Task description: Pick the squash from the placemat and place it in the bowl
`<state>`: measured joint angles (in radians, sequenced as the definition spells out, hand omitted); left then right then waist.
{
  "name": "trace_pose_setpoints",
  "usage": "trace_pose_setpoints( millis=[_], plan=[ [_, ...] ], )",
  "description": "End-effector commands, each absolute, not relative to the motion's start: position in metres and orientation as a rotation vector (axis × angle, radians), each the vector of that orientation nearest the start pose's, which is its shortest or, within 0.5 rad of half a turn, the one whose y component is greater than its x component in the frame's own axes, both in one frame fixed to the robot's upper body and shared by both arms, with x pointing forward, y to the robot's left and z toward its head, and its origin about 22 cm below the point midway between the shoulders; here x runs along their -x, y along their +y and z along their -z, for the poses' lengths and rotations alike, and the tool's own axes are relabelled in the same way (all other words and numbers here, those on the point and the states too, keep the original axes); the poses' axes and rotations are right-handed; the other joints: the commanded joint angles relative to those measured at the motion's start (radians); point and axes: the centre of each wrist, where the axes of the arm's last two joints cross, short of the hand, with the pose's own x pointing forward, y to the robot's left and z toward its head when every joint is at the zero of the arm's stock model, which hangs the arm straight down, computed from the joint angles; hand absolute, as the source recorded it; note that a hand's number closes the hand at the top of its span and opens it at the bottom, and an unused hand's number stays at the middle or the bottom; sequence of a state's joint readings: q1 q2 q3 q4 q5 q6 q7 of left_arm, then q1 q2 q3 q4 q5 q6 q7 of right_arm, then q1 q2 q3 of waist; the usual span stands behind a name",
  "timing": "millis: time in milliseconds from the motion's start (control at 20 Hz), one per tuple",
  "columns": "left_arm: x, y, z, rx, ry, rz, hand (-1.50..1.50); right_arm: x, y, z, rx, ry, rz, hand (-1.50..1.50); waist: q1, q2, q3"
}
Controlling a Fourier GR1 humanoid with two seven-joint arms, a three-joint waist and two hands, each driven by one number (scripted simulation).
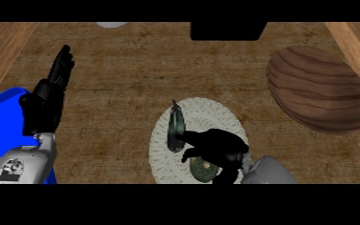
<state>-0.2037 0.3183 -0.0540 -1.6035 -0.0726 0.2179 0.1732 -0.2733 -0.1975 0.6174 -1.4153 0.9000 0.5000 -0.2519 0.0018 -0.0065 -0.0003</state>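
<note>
A dark green squash point(175, 129) lies on the round pale placemat point(224, 116) at the lower middle, its thin stem pointing away from me. Its wider end point(203, 169) shows left of my right hand point(219, 148). That hand sits over a separate round green squash with fingers and thumb curled round it, hiding part of it. The squash rests on the placemat. The brown wooden bowl point(314, 88) stands at the right, apart from the placemat. My left hand point(51, 93) rests at the left edge, fingers straight and pointing away.
A black box-like object point(228, 30) stands at the far middle, and a white rounded thing point(111, 25) at the far left. A blue object point(13, 106) lies beside my left forearm. Lighter wooden strips border the counter on both sides.
</note>
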Motion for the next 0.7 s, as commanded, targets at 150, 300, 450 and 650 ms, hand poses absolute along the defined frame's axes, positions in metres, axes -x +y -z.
trace_pose_setpoints(
  millis=[150,300,450,650],
  plan=[
    [-0.299,0.271,-0.06,-0.396,-1.65,0.172,0.0,-0.256,-0.099,0.037,-0.059,-1.456,-1.926,1.5,0.0,0.009,0.0],
    [-0.283,0.268,-0.07,-0.399,-1.658,0.173,0.0,-0.248,-0.102,0.028,-0.071,-1.465,-1.889,1.5,0.0,0.006,0.0],
    [-0.277,0.259,-0.075,-0.389,-1.638,0.162,0.0,-0.26,-0.123,0.025,-0.106,-1.498,-1.861,1.5,0.001,0.006,0.001],
    [-0.294,0.276,-0.093,-0.395,-1.647,0.158,0.0,-0.275,-0.1,0.013,0.025,-1.478,-1.742,1.5,0.003,0.008,0.001]
  ],
)
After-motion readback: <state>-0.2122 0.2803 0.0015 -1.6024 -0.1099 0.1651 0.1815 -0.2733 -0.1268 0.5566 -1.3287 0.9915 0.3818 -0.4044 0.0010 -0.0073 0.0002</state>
